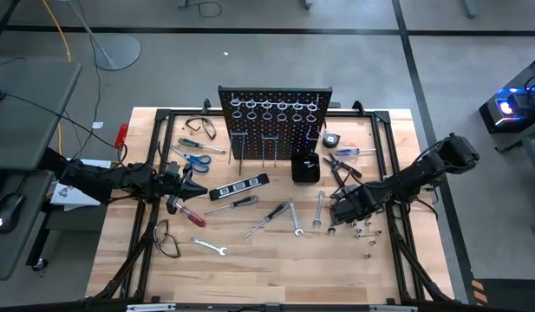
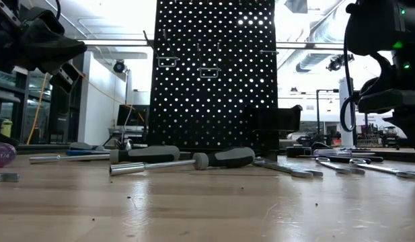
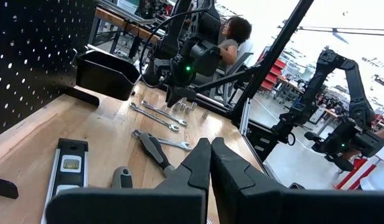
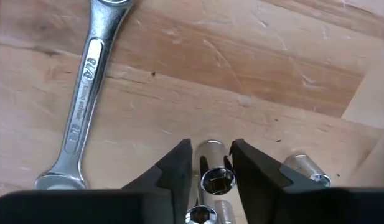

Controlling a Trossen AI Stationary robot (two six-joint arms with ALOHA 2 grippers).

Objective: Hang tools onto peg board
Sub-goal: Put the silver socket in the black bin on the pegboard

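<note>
Down low, right tool (image 4: 211, 163) fingers flank a silver socket (image 4: 211, 169) on table (image 4: 254, 68)

The black perforated peg board (image 1: 276, 121) stands upright at the counter's far side, silver rings along its top. Silver wrenches (image 1: 295, 217), grey-handled screwdrivers (image 1: 232, 204) and blue-handled scissors (image 1: 193, 159) lie flat before it.

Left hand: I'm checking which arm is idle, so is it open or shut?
Shut. In its wrist view the left hand's two dark fingers meet tip to tip, holding nothing.
</note>
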